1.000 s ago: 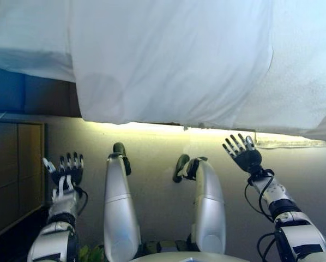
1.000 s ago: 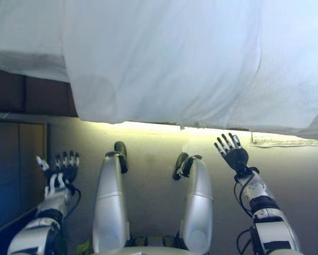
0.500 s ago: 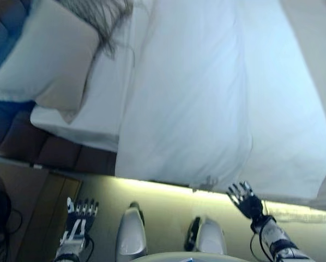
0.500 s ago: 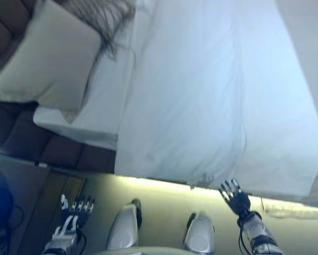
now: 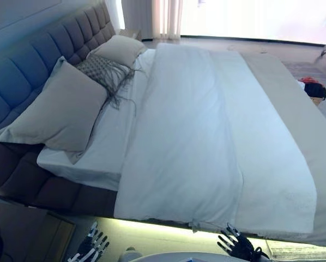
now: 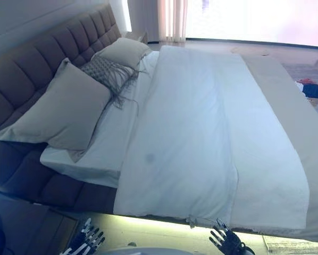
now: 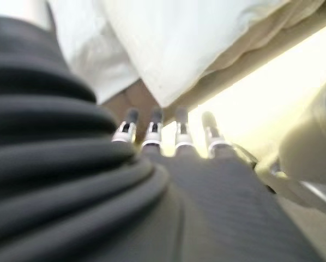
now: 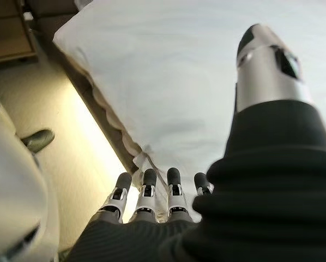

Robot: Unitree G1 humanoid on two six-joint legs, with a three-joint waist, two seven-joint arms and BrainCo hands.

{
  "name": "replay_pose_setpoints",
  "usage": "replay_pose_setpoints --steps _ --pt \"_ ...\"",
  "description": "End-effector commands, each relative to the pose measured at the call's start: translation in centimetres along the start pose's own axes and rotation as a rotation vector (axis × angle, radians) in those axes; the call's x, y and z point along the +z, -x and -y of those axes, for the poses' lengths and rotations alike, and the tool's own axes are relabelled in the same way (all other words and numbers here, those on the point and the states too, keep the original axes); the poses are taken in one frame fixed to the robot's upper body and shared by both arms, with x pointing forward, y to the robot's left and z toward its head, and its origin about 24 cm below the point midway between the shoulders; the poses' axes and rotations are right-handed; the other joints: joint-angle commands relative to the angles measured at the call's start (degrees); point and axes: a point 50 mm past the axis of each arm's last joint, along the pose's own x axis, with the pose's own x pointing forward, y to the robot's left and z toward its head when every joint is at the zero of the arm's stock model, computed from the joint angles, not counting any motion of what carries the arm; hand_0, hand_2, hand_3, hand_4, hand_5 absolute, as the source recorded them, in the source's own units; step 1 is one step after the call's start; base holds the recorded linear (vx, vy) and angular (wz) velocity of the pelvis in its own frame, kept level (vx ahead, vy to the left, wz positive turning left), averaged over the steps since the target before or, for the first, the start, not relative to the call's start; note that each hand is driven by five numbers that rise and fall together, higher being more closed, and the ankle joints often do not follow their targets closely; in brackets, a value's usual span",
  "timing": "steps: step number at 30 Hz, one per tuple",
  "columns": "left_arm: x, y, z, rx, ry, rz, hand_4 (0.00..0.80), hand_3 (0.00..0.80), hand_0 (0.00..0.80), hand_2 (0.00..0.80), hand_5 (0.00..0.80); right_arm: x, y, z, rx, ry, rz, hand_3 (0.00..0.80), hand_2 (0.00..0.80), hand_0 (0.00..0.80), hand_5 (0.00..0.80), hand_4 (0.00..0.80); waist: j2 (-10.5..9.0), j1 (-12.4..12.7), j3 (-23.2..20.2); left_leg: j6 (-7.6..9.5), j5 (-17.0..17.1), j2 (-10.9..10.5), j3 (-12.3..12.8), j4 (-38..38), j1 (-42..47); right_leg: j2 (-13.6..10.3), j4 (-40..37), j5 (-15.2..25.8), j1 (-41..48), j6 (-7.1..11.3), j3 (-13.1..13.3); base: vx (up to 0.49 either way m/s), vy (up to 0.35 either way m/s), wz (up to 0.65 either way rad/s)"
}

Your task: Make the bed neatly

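A white duvet [image 5: 206, 136] lies spread flat over the bed, its near edge hanging over the side. Two grey pillows, a large one [image 5: 59, 112] and a smaller one [image 5: 119, 50], lean at the padded headboard [image 5: 21, 71], with a fringed grey cushion [image 5: 106, 71] between them. My left hand [image 5: 89, 248] is open and empty low by the bed's near side. My right hand [image 5: 236, 245] is open and empty just below the duvet's hanging edge [image 8: 136, 158]. It also shows in its own wrist view [image 8: 152, 194], and the left hand in the left wrist view [image 7: 168, 134].
A beige runner [image 5: 310, 125] covers the foot of the bed at the right. A lit strip runs under the bed frame [image 5: 163, 229]. A dark and red object [image 5: 314, 88] lies on the floor beyond the foot. A bright window [image 5: 250, 19] is at the far side.
The camera has tilted up from the floor and the bed's side to the whole bed. Both hands stay open and now show only at the bottom edge.
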Motion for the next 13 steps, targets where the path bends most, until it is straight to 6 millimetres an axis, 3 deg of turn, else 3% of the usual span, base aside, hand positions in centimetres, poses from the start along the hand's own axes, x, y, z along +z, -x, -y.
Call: replay_pose_setpoints --steps 1,6,13 --pt "0.6 -1.0 1.8 0.030 0.104 0.068 0.000 0.000 0.000 0.000 0.000 -0.5 -0.6 -0.4 -0.079 -0.153 0.026 0.000 0.000 0.000 0.000 0.000 1.21 -1.1 1.3 2.30 -2.5 -2.6 0.8 -1.4 1.6 0.8 -6.0 7.1 -0.3 -0.67 0.4 0.080 0.015 -0.09" --pt "-2.5 -1.0 1.7 0.114 0.033 -0.044 0.000 0.000 0.000 0.000 0.000 -2.6 -0.1 1.0 -0.243 -0.062 -0.066 0.000 0.000 0.000 0.000 0.000 1.04 -1.1 0.4 2.84 -3.5 -2.8 1.4 -1.4 2.9 1.1 -7.3 7.6 1.0 -0.84 0.5 0.103 0.004 -0.05" --pt "-3.9 -1.2 2.8 0.065 -0.070 -0.140 0.000 0.000 0.000 0.000 0.000 -2.4 -1.2 -1.1 -0.128 0.064 -0.087 0.000 0.000 0.000 0.000 0.000 0.44 -0.9 0.0 3.40 -4.2 -2.9 1.3 -1.4 4.3 1.3 -7.1 7.4 2.1 -0.91 0.7 0.055 -0.006 -0.01"
